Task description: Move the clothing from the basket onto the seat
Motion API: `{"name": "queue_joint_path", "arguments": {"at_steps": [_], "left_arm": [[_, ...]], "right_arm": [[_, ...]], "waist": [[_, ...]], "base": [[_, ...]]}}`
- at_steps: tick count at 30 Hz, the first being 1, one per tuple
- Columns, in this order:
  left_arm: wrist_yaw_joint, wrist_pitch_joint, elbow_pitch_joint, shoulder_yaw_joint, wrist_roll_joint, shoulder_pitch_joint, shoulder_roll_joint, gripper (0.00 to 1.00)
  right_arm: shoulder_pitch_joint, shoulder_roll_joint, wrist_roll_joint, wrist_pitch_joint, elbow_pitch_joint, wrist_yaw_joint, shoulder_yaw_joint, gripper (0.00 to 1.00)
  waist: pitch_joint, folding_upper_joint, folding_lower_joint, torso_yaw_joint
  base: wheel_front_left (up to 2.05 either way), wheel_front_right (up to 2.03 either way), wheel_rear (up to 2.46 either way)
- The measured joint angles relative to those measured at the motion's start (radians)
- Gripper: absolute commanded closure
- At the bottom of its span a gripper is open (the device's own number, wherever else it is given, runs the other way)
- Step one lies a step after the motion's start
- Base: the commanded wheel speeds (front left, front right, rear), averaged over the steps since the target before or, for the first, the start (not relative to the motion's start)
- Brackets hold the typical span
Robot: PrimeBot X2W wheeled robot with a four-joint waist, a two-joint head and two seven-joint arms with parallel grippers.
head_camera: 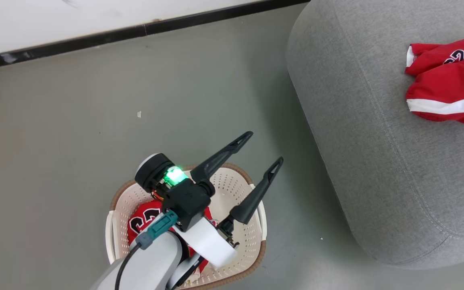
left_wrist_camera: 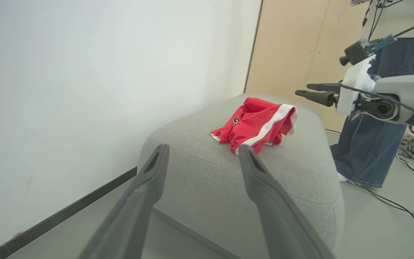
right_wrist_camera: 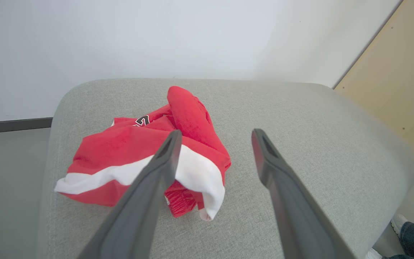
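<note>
At the lower left of the head view, the basket [head_camera: 116,201] stands on the grey floor [head_camera: 54,141] with a red numbered jersey [head_camera: 142,220] lying inside it. The left pincer [head_camera: 265,148] hangs over the basket, its two fingers spread wide, empty, and pointing toward the seat [head_camera: 377,141]. The seat stands apart from the basket on the right. A crumpled red garment [head_camera: 449,86] with a white stripe lies on the seat's top. The right pincer [right_wrist_camera: 217,133] hovers near that garment, fingers apart and holding nothing. A person in jeans [left_wrist_camera: 365,151] stands beyond the seat.
</note>
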Motion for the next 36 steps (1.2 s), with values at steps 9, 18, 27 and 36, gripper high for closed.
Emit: {"name": "queue_joint_path", "arguments": {"at_steps": [9, 18, 27, 36], "left_arm": [[0.036, -0.025, 0.026, 0.061, -0.008, 0.012, 0.005, 0.0], [0.102, -0.042, 0.058, 0.16, -0.053, 0.093, 0.021, 0.0], [0.153, -0.052, 0.084, 0.256, -0.068, 0.156, 0.044, 0.0], [0.193, -0.053, 0.112, 0.325, -0.078, 0.222, 0.062, 0.0]], "right_arm": [[-0.008, 0.043, 0.008, -0.002, -0.141, 0.0, 0.17, 0.0], [-0.042, 0.114, 0.018, -0.003, -0.222, 0.0, 0.366, 0.0], [-0.033, 0.203, 0.042, -0.003, -0.226, 0.0, 0.431, 0.0], [0.04, 0.258, 0.051, -0.003, -0.229, 0.0, 0.41, 0.0]], "waist": [[-0.059, 0.0, 0.0, 0.006], [-0.121, 0.0, 0.0, 0.059], [-0.177, 0.0, 0.0, 0.117], [-0.231, 0.0, 0.0, 0.162]], "base": [[0.0, 0.0, 0.0], [0.0, 0.0, 0.0], [0.0, 0.0, 0.0], [0.0, 0.0, 0.0]]}}
